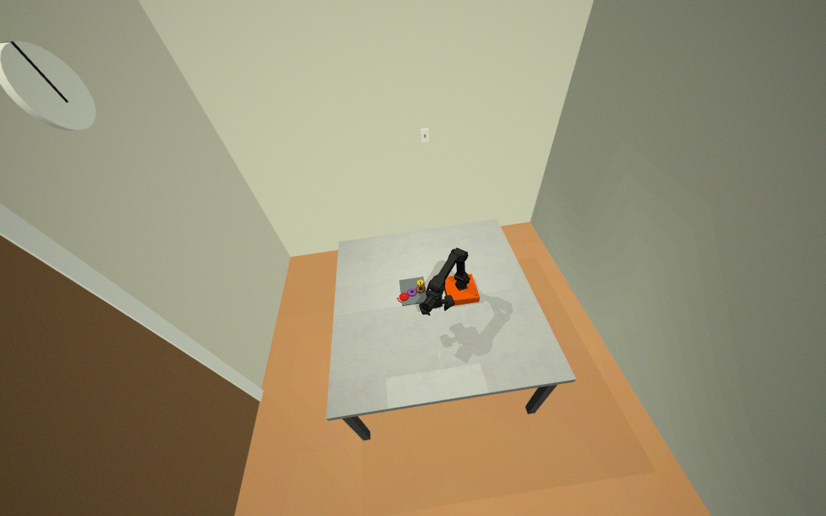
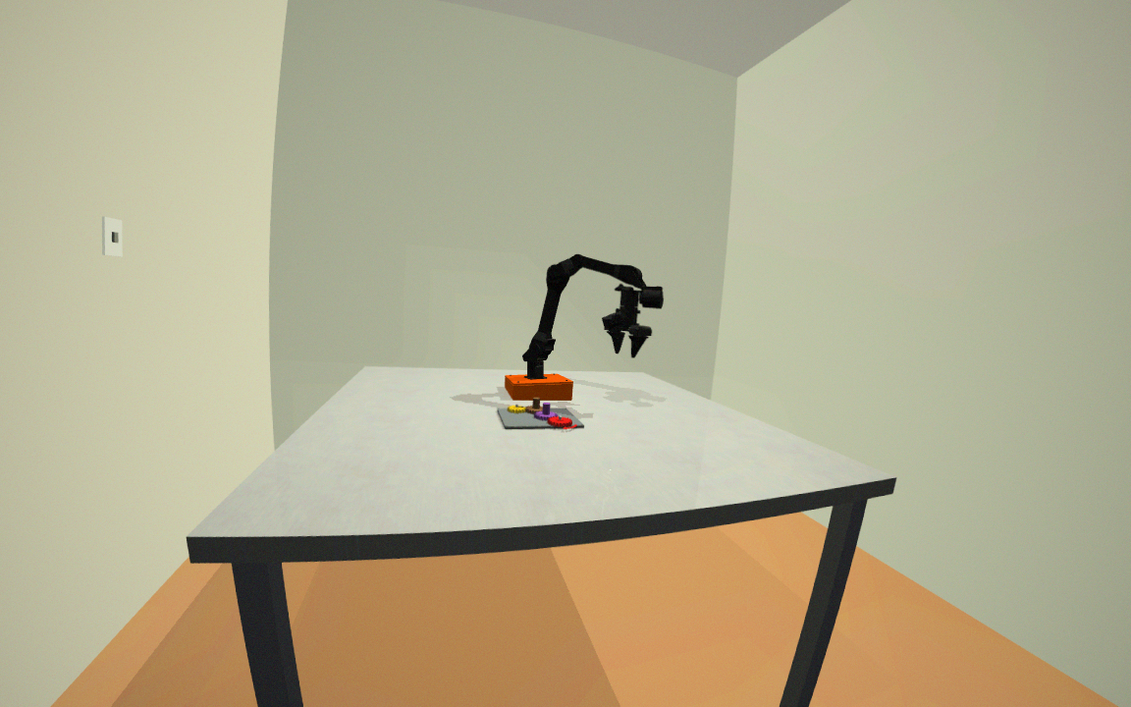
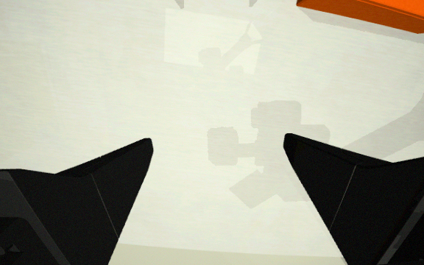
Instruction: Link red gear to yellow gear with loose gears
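The grey board [image 1: 406, 282] [image 2: 521, 427] lies in front of the arm's base. On it a red gear [image 1: 403, 297] [image 2: 560, 421], a purple gear [image 1: 411, 292] [image 2: 543, 415], a brown gear [image 1: 420, 289] [image 2: 536, 404] and a yellow gear [image 1: 420, 282] [image 2: 514, 408] form a row, each close beside the one before. The purple and brown gears have upright knobs and look level. The views are too small to show whether teeth mesh. No empty peg can be made out. My gripper [image 2: 624, 353] [image 3: 218, 142] is open and empty, high above the table, to one side of the board.
The orange base [image 1: 462, 289] [image 2: 538, 387] [image 3: 381, 12] stands right behind the board. A red arrow [image 2: 569, 429] lies beside the red gear. The table [image 1: 371, 359] [image 2: 464, 492] shows arm shadows. No loose gear is visible on it.
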